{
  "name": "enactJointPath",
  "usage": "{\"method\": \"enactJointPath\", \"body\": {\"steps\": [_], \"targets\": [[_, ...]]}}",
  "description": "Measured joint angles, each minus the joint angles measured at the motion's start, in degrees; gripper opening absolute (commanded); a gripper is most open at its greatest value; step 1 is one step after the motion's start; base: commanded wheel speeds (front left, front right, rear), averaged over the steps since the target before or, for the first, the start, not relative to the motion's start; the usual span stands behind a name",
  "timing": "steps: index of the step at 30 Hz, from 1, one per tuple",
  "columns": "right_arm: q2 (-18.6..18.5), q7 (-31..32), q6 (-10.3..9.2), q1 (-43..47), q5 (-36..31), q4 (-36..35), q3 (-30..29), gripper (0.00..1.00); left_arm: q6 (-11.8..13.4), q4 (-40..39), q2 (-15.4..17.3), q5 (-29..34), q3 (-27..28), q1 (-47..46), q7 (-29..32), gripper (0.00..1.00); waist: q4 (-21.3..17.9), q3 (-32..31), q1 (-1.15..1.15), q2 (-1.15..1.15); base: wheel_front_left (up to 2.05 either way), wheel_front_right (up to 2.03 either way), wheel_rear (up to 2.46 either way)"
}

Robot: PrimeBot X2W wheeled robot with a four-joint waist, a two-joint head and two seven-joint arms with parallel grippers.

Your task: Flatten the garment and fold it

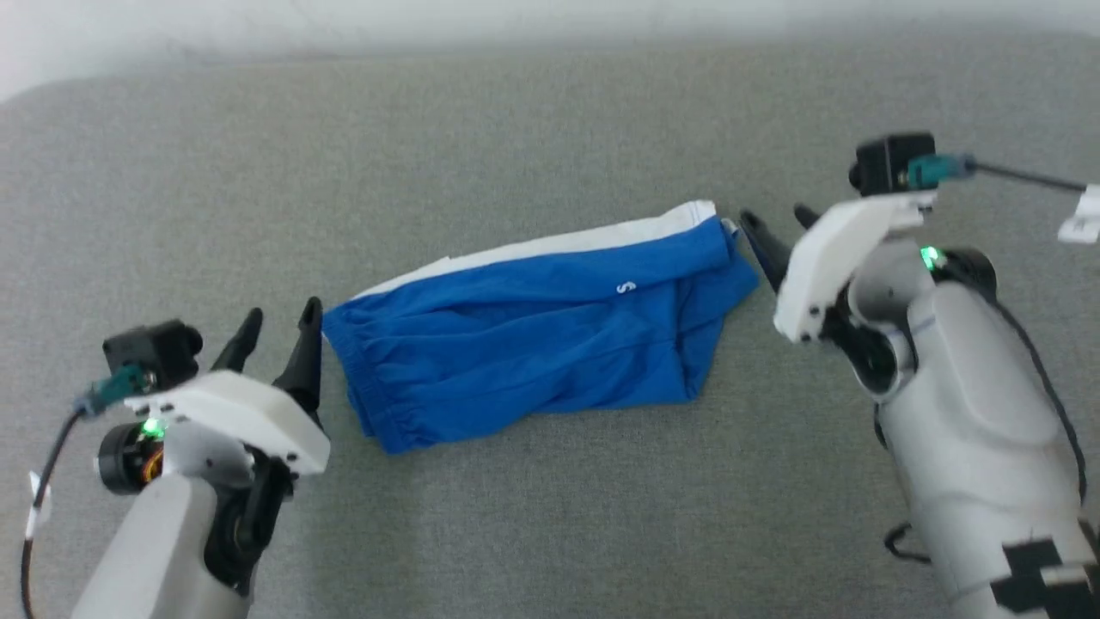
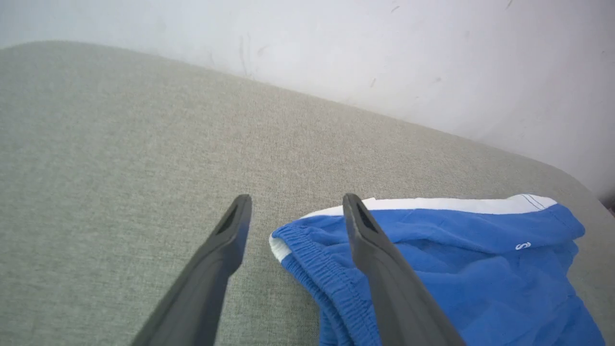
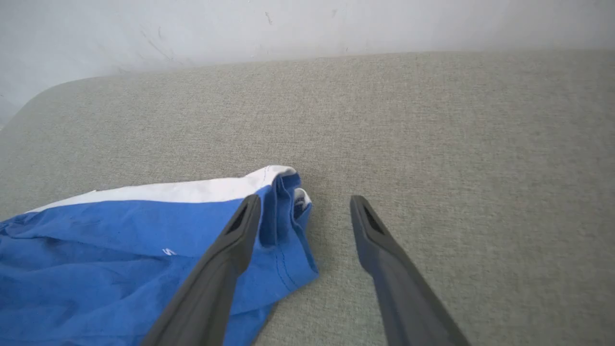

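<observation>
I see left gripper [image 1: 280, 331] and right gripper [image 1: 778, 225] spread, empty, flanking thin blue white-striped shorts [image 1: 533, 344], presumably to stretch them flat.

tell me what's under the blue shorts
The shorts lie straight on the grey fabric surface, which shows all around them. Whether anything else sits beneath cannot be seen, as the cloth covers that patch.

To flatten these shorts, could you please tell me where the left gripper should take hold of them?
I'd grip the waistband at its far corner by the white stripe, coming from the robot's left: that elastic edge faces the open left gripper, while the shorts lie wrinkled in the middle.
</observation>
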Motion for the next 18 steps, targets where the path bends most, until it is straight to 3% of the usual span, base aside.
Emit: {"method": "enactJointPath", "body": {"steps": [5,7,12,18], "targets": [[-0.3,1.9,-0.01,10.1,-6.2,-7.1,-1.5,1.0,1.5,-4.1,2.7,10.7,-2.0,4.7,-13.4,1.0,-0.1,-3.5,-0.01,0.0,0.0,0.0,0.0],[-0.1,3.5,-0.01,14.4,-7.6,-10.9,-1.5,1.0,2.6,-5.2,2.8,13.3,-1.9,6.9,-16.1,1.0,-0.2,-4.7,-0.01,0.0,0.0,0.0,0.0],[0.1,8.4,-0.01,22.4,-8.4,-20.1,-0.9,1.0,4.7,-10.0,1.0,19.1,0.0,11.3,-17.2,1.0,-0.1,-6.6,-0.01,0.0,0.0,0.0,0.0],[0.2,14.4,-0.01,23.4,-8.7,-25.2,0.7,1.0,4.5,-13.8,-2.8,22.1,2.9,15.5,-17.2,1.0,0.3,-6.9,-0.01,0.0,0.0,0.0,0.0]]}}
